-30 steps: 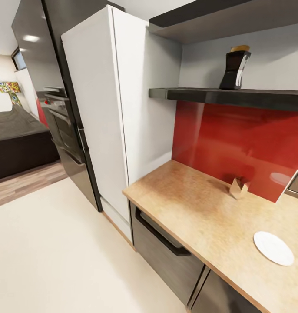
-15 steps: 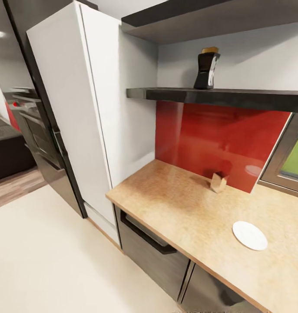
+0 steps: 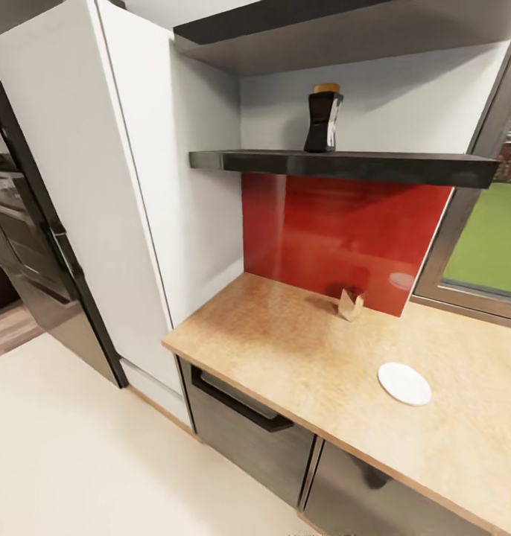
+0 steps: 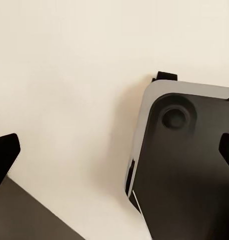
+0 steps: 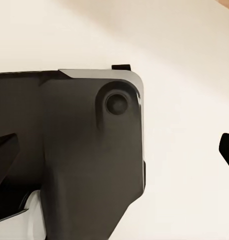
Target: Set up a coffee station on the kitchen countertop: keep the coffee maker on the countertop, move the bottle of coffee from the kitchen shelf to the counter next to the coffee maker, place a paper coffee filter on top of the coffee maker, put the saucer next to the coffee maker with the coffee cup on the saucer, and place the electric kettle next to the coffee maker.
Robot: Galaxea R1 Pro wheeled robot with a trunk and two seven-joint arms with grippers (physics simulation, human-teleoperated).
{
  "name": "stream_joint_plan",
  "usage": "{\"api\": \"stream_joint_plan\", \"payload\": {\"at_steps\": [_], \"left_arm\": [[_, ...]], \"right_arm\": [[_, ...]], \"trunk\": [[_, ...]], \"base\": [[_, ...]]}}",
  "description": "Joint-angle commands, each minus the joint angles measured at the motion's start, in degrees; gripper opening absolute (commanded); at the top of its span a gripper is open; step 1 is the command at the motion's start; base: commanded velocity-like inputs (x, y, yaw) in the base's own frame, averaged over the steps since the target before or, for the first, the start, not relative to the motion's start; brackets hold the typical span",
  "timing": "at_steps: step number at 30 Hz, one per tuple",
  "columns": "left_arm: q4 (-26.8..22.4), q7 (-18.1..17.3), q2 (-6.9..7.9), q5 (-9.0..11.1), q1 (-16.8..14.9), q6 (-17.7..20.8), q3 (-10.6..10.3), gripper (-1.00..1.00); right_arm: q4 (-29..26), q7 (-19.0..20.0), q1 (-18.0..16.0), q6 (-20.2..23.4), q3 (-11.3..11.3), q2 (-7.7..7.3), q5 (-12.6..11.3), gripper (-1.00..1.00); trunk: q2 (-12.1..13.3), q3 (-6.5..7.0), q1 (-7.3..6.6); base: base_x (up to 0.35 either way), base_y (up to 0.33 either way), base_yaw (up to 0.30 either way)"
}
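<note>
In the head view a dark bottle of coffee (image 3: 322, 120) with a gold cap stands on the black kitchen shelf (image 3: 337, 162) above the counter. On the wooden countertop (image 3: 285, 350), a white saucer (image 3: 404, 383) lies towards the right. A small tan folded paper object (image 3: 351, 304), possibly the coffee filter, stands by the red backsplash. In the left wrist view my left gripper (image 4: 116, 152) is open, hanging over the robot's dark base and the pale floor. In the right wrist view my right gripper (image 5: 116, 152) is open too, above the same base. Neither holds anything.
A tall white cabinet (image 3: 106, 193) stands left of the counter, with a dark oven unit (image 3: 24, 253) beyond it. Dark drawers (image 3: 248, 424) sit under the counter. A window (image 3: 486, 238) opens at the right. Pale floor (image 3: 77, 461) stretches in front.
The camera has swung to the right, so the whole picture slid left and the window came into view. The bottle, saucer and paper object have stayed in place.
</note>
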Motion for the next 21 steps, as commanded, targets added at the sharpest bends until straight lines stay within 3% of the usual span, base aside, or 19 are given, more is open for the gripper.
{"api": "stream_joint_plan", "payload": {"at_steps": [1, 10, 14, 21], "left_arm": [[0.11, 0.21, 0.01, -0.64, -0.05, -0.25, 0.44, 1.0], [-0.65, 0.04, 0.3, -1.06, -0.09, -0.3, 0.44, 1.0], [-2.78, 0.01, 2.58, -2.76, -0.18, -0.53, 0.56, 1.0], [-5.76, 0.0, 3.07, -3.22, -0.19, -0.46, 0.51, 1.0]], "right_arm": [[0.06, 0.03, -0.06, -0.19, 0.04, 0.0, -0.36, 1.0], [0.02, 0.03, -0.06, -0.26, 0.02, -0.03, -0.36, 1.0], [0.04, -0.18, -0.06, -0.39, 0.11, -0.03, -0.33, 1.0], [0.06, -0.1, -0.06, -0.41, 0.09, 0.14, -0.29, 1.0]], "trunk": [[-0.11, -0.12, 0.03], [-0.11, -0.12, 0.03], [-0.11, -0.12, 0.03], [-0.11, -0.12, 0.03]], "base": [[0.0, 0.006, -0.265], [0.0, 0.002, -0.265], [0.0, 0.0, -0.265], [0.0, 0.0, -0.266]]}}
